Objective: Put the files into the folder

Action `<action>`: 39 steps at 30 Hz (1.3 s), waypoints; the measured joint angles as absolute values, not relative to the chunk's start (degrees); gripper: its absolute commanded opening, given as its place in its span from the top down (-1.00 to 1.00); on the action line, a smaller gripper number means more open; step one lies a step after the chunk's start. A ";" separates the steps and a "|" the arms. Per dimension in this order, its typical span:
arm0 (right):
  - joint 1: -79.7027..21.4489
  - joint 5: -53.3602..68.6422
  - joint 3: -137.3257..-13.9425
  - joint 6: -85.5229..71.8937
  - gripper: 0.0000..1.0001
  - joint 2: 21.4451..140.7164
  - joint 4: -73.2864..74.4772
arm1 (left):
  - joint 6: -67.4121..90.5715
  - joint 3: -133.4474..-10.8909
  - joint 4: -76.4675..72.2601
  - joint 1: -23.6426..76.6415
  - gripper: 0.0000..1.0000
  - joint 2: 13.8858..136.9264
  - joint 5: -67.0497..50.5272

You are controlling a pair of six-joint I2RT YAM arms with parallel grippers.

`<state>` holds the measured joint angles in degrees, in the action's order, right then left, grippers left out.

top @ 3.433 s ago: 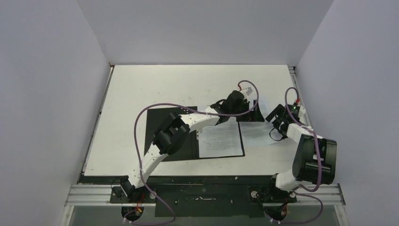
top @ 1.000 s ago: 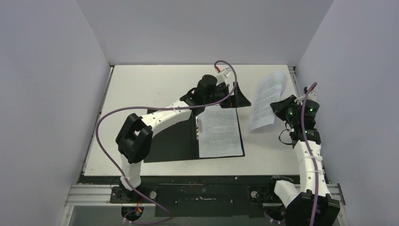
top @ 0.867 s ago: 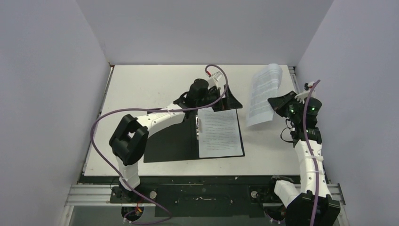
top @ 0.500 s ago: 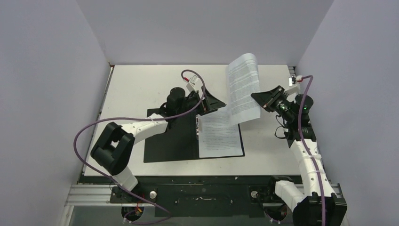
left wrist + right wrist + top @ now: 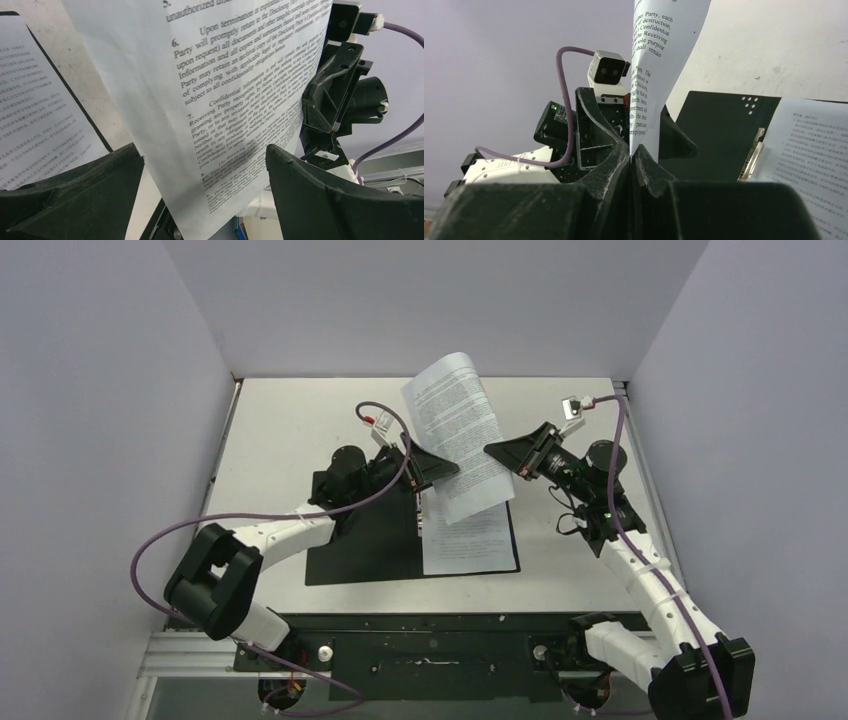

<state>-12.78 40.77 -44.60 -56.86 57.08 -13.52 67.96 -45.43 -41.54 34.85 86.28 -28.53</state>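
The folder (image 5: 360,540) lies open on the table, black inside up, with its metal clip (image 5: 420,515) along the spine. One of the files (image 5: 470,540) lies flat on its right half. My right gripper (image 5: 497,452) is shut on the edge of a second printed sheet (image 5: 455,430) and holds it upright in the air above the folder's far end. In the right wrist view the fingers pinch that sheet (image 5: 659,60) at its bottom edge. My left gripper (image 5: 202,150) is open, and the sheet's (image 5: 225,90) lower corner hangs loose between its fingers.
The white table (image 5: 300,420) is walled in by grey panels on the left, back and right. Purple cables (image 5: 200,530) loop from both arms over the table. A metal rail (image 5: 630,400) runs along the table's right edge.
My right arm has swung the held sheet leftwards from the table's right side to above the folder. My left arm has drawn back to the left, its gripper still open.
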 measured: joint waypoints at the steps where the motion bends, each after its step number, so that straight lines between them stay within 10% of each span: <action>1: -13.43 40.66 -44.60 -56.95 0.89 57.10 -13.61 | 68.03 -45.01 -41.65 34.76 -0.80 85.52 -28.49; 39: -19.29 39.51 -39.81 -60.80 0.89 47.09 -14.24 | 70.72 -35.64 -54.15 33.21 0.07 70.37 -26.39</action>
<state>-19.29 39.51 -39.81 -60.80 47.09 -14.24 70.72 -35.64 -54.15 33.21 70.37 -26.39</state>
